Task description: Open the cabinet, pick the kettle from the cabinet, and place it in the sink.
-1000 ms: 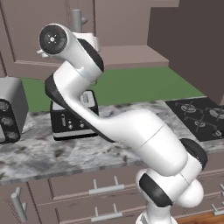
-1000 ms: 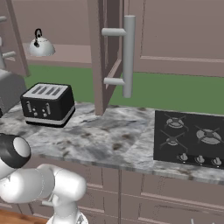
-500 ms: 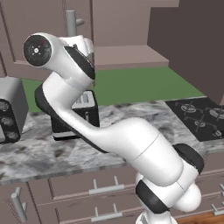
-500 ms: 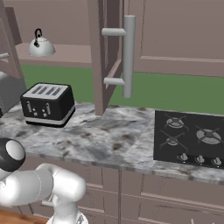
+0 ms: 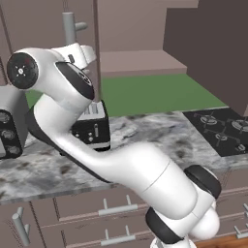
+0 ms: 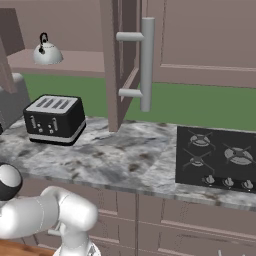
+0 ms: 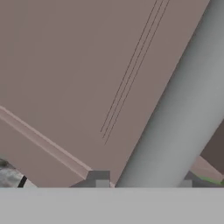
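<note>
The mauve-brown cabinet door stands swung open, edge-on in the right base view, and its panel is close in front of the hand. Its long grey bar handle runs between my fingertips. My gripper straddles that bar with a thin gap on each side, so it looks open. The handle rises just above my white hand in the left base view. On the open shelf at the far left sits the small white-silver kettle with its black arched handle. The sink is out of view.
A black toaster stands on the grey marbled counter below the shelf, and a grey appliance is to its left. A black cooktop lies at the right. Drawers with horizontal handles run under the counter.
My arm has swung left and its elbow joint has dropped. The door handle has shifted left with it in the left base view. The jaws have eased slightly wider.
</note>
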Available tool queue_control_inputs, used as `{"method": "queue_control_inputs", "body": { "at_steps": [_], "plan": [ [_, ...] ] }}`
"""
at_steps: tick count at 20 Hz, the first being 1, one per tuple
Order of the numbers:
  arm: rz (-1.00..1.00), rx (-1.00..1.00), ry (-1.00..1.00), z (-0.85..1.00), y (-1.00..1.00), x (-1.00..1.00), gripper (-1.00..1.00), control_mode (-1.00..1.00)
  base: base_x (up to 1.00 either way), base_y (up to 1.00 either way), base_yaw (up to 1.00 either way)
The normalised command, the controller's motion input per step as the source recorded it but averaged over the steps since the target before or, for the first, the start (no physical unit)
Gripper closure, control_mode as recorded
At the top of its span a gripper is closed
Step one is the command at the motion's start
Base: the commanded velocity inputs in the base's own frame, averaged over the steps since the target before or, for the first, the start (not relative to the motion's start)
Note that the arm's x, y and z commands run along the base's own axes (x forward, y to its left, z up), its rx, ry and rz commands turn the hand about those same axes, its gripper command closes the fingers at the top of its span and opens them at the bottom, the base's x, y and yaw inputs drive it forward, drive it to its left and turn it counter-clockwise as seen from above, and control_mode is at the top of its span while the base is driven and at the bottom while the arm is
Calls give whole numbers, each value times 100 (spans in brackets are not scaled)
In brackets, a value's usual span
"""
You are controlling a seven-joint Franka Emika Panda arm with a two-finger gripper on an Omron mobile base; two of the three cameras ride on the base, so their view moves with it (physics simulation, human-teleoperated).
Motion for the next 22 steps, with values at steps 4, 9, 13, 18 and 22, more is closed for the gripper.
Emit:
{"method": "queue_control_inputs", "body": {
  "at_steps": [4,9,13,18,22],
  "plan": [
    [0,-8,0,-6,53,-26,100,-100,0,0,0],
    [0,-3,-3,-8,52,-24,100,-100,0,0,0],
    [0,0,-6,-9,52,-22,100,-100,0,0,0],
    [0,0,-3,-9,41,-20,-100,-100,0,0,0],
    [0,1,-2,-12,20,-29,-100,-100,0,0,0]
  ]
}}
